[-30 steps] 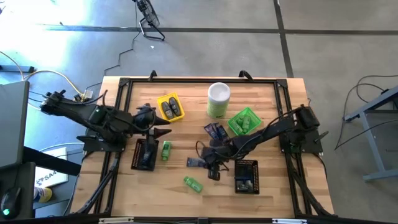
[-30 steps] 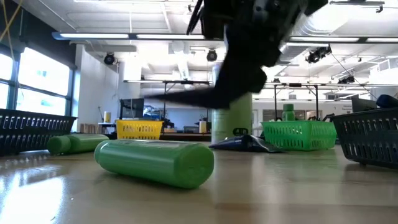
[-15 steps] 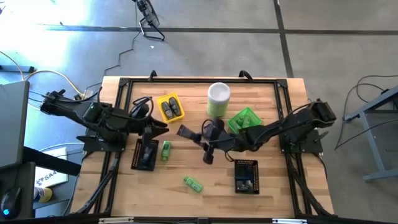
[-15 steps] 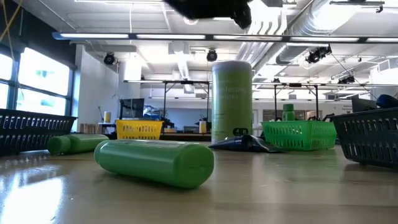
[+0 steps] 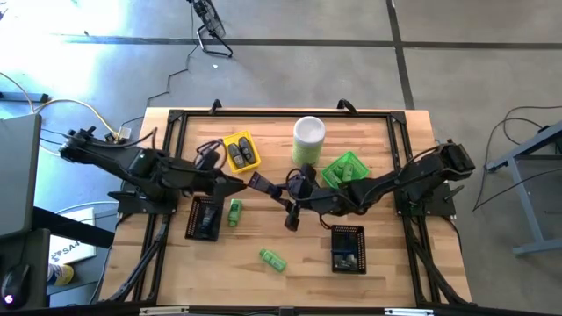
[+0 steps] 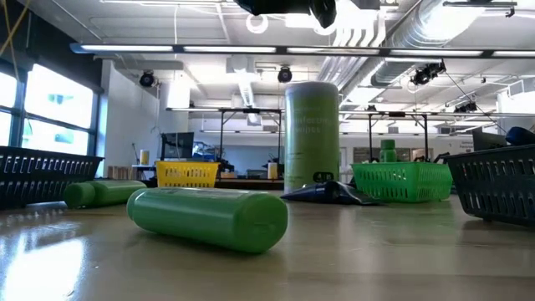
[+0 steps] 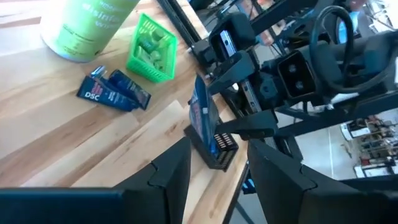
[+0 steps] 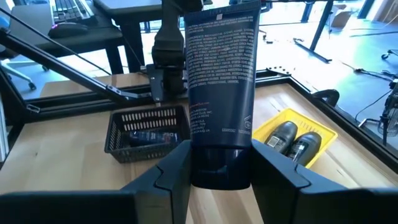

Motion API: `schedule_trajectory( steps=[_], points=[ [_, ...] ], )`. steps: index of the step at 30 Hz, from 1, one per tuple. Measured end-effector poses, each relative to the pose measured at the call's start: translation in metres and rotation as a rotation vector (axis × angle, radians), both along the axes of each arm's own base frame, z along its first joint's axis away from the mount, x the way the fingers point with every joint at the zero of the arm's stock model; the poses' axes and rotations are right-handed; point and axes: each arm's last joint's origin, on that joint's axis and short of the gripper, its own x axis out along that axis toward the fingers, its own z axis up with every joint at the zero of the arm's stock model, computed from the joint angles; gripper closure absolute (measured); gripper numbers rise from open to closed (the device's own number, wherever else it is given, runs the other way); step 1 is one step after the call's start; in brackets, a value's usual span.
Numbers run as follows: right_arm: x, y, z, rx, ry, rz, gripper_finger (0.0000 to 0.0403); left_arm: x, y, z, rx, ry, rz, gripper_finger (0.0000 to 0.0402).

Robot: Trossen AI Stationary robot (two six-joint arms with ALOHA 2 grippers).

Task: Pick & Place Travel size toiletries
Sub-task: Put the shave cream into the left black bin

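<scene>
I am holding a dark navy tube (image 8: 221, 93) in my right gripper (image 5: 283, 195), above the middle of the table (image 5: 386, 272). My two fingers (image 8: 171, 177) are pressing on its cap end from both sides, and the tube is sticking out in front of them, with the printed side facing my wrist camera. In the high view the tube (image 5: 260, 185) is pointing toward my left gripper (image 5: 235, 184), which is waiting just beside it with its fingers parted and nothing between them.

In the left wrist view the same tube (image 7: 202, 118) is standing on edge in the air, in front of a black basket (image 7: 219, 149). Two more navy tubes (image 7: 113, 93) are lying flat on the wood, touching each other, between the tall pale-green canister (image 7: 84, 28) and the green basket (image 7: 152, 50).

The yellow basket (image 5: 240, 151) is holding two dark grey oval pieces (image 8: 292, 140). One green bottle (image 5: 234, 211) is lying next to the left black basket (image 5: 204, 218), and another green bottle (image 5: 271, 259) is lying alone near the front edge. The right black basket (image 5: 348, 248) is holding some small items that I cannot tell apart.
</scene>
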Motion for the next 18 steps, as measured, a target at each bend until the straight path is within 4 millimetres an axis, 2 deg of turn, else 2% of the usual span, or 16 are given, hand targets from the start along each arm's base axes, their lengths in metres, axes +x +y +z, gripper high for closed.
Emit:
schedule_trajectory(
  steps=[5,18],
  points=[
    [-0.001,0.004,-0.001,-0.001,0.006,0.013,0.0269,0.013,-0.003,-0.009,0.038,0.036,0.053,0.0245],
    [-0.003,0.011,-0.001,-0.02,0.017,0.039,0.027,0.023,0.0,-0.01,0.016,0.018,0.049,0.0245]
  ],
)
